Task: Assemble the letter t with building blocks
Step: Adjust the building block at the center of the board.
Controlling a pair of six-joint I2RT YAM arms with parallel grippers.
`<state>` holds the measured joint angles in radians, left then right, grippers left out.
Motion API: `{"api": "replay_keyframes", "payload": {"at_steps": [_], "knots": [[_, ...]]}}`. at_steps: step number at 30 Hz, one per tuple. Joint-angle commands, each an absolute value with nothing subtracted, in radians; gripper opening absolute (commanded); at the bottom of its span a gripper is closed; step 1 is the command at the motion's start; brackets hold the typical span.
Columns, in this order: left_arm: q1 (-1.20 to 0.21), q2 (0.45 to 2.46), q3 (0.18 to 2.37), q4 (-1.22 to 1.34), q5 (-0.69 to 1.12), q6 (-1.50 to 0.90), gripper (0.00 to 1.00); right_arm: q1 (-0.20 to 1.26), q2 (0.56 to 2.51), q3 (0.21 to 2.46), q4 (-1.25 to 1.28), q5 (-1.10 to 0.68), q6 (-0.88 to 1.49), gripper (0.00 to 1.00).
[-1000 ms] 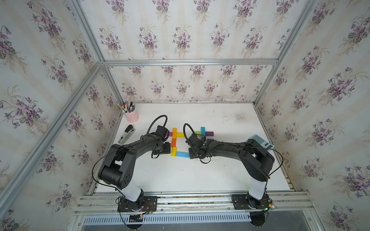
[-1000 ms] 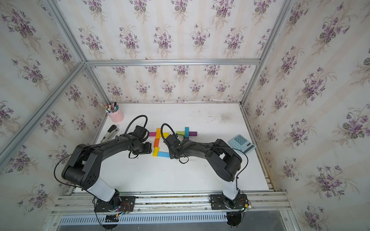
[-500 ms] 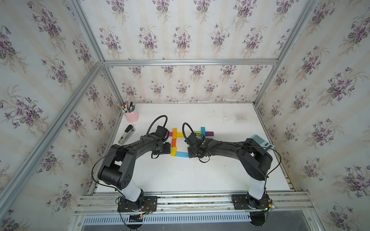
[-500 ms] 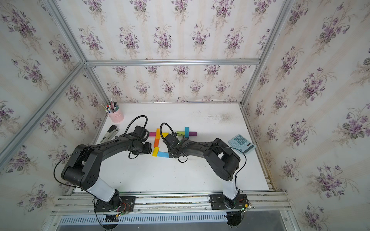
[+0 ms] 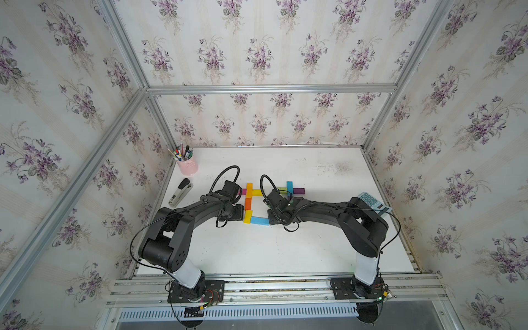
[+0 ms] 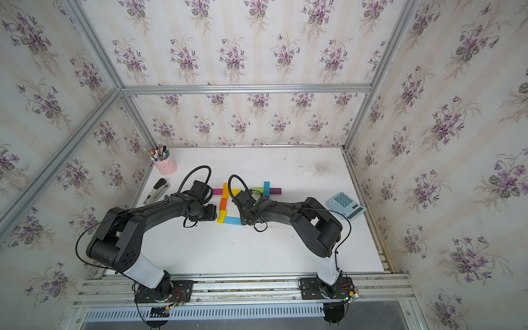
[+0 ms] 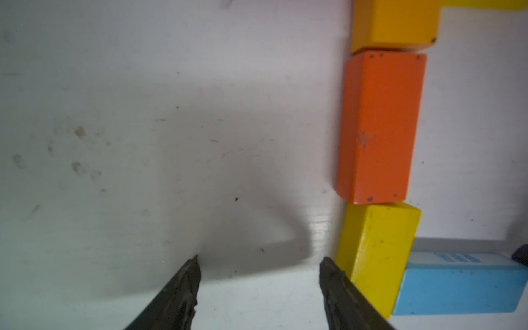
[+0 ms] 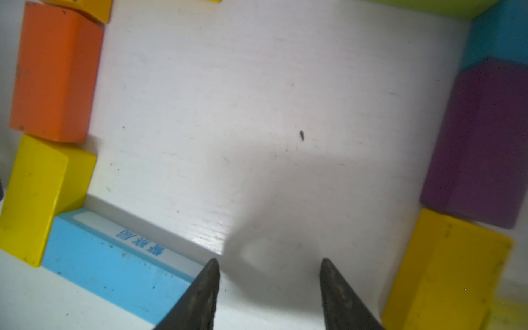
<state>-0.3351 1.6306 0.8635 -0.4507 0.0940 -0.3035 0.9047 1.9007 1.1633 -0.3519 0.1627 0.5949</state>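
Blue block is seen flat mid-table, butted against the yellow block at the foot of the stem; left gripper and right gripper, flanking it, both parted and empty, are best used for gentle squaring nudges, the stem left undisturbed.

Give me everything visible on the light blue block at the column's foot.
The light blue block is a painted, wood-like rectangle, speckled, with blue printed characters on a pale side face. It lies flat on the white table, one end butting the yellow block in an L. The right gripper hangs open at its other end; contact is unclear.
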Motion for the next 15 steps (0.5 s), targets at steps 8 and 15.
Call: {"api": "replay_keyframes", "payload": {"at_steps": [8, 15], "knots": [[-0.371, 1.645, 0.852, -0.616, 0.148, -0.347, 0.63, 0.905, 1.905, 1.159, -0.383, 0.162, 0.594, 0.56], [-0.382, 1.634, 0.838, -0.608, 0.145, -0.351, 0.63, 0.904, 1.906, 1.156, -0.379, 0.161, 0.595, 0.57]]}}
